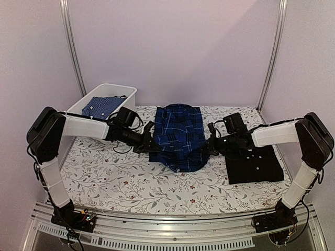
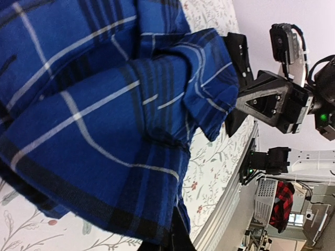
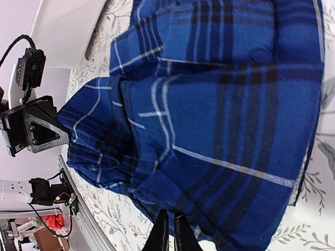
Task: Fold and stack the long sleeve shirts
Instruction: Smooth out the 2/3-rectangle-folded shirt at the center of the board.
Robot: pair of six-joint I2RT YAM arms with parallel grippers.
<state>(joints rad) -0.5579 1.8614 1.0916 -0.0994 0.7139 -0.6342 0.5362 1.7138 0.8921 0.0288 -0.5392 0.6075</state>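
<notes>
Plaid shirt: the navy-and-blue plaid cloth shirt with thin white lines is lying bunched in the middle of the floral-printed table cover; its near part is hanging raised between my two grippers, folds sagging under it

Left gripper: my left gripper is gripping the plaid shirt at its left edge; my fingers are clamping a gathered corner of the cloth, which is being drawn to a point there

Right gripper: my right gripper is holding the plaid shirt at its right edge; my two dark fingers are pressing together on the hem

Black shirt: the plain black cloth shirt with small white buttons is lying flat as a folded rectangle to the right of the plaid shirt, near it but apart; my right arm is reaching over it

Bin: the white rectangular plastic bin is standing behind and to the left of the plaid shirt; a blue cloth with pale dots is lying inside it
</notes>
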